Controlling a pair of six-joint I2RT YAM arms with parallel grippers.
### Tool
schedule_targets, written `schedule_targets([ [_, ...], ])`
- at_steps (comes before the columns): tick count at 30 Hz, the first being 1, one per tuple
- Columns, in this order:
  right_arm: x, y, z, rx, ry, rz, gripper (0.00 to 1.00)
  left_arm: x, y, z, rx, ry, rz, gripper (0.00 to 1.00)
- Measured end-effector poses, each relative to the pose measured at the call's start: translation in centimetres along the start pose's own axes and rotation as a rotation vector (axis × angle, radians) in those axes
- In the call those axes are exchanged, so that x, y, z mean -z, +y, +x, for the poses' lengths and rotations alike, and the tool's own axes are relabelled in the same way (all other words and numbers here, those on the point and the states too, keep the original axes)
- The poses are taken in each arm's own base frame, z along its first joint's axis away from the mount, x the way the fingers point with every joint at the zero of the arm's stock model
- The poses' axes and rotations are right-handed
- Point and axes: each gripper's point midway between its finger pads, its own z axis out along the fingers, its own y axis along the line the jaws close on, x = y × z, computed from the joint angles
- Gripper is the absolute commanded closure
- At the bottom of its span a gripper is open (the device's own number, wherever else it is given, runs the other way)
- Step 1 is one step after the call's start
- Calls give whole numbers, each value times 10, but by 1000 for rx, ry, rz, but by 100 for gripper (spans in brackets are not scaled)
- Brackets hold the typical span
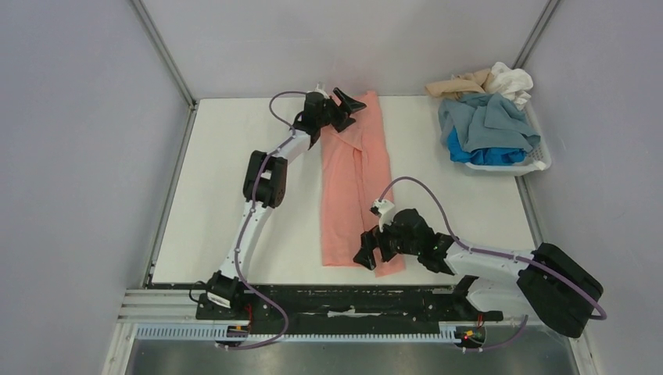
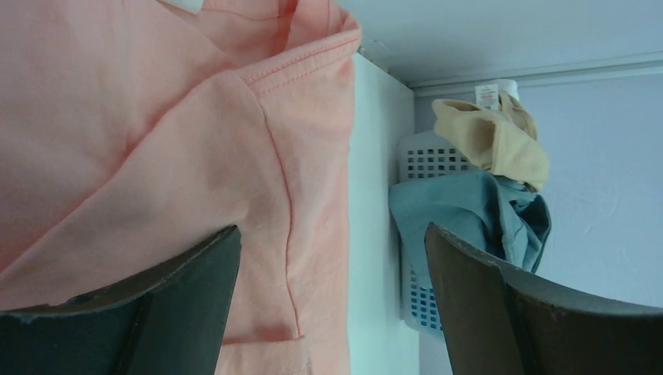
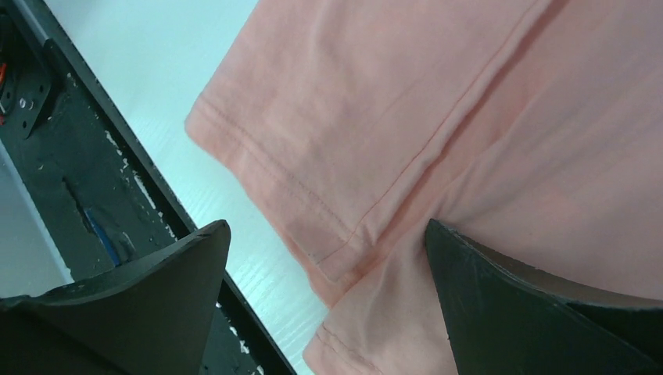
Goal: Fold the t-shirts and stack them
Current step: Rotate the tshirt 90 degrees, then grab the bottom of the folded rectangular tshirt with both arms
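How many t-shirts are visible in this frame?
5. The salmon-pink shirt lies folded lengthwise on the table; the beige shirt, white shirt, grey-blue shirt and bright blue shirt are heaped in the basket, far right. Others may be buried beneath.

White arms [image 1: 244, 234], black joints [image 1: 264, 178], purple cables [image 1: 407, 179]

The folded salmon-pink cloth t-shirt [image 1: 344, 195] is showing a soft matt knit with stitched hems. The white latticed plastic basket [image 1: 539, 162] is looking smooth, the white flat tabletop [image 1: 211, 203] is gleaming faintly, and the matt black fingers [image 3: 133, 312] of the right gripper [image 3: 326, 230] are looking rough-edged. The black base rail [image 1: 313, 301] is showing chipped paint.
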Motion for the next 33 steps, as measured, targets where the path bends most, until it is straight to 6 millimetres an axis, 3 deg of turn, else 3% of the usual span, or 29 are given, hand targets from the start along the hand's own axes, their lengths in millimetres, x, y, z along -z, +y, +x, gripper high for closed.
schedule_targets([
  [8,-6,8,-6,36,-15,-20,2,-19,-27,22,-40,14,139,7],
  [12,-1,6,-40,65,-115,39,2,-14,-33,33,-125,56,125,7],
  [15,17,4,-65,80,-219,93,2,7,-55,37,-171,114,98,7],
  [16,24,1,-73,79,-254,119,2,20,-74,36,-204,133,102,7],
  [17,31,-2,-80,70,-292,148,2,31,-89,35,-229,148,107,0],
  [19,46,-10,-88,38,-363,206,2,74,-134,32,-307,161,115,0],
  [22,67,-28,-84,-27,-447,298,2,167,-207,32,-432,116,145,0],
  [24,74,-40,-73,-52,-455,344,2,244,-248,38,-509,37,171,0],
  [26,78,-47,-63,-63,-443,375,2,304,-268,51,-556,-26,202,0],
  [27,81,-50,-58,-67,-431,392,2,331,-269,62,-572,-50,213,0],
  [29,83,-53,-53,-75,-419,410,2,365,-255,87,-584,-66,220,0],
  [31,83,-57,-44,-88,-384,426,2,378,-216,119,-556,-18,179,0],
  [33,82,-60,-32,-103,-340,439,2,381,-155,157,-483,81,83,0],
])
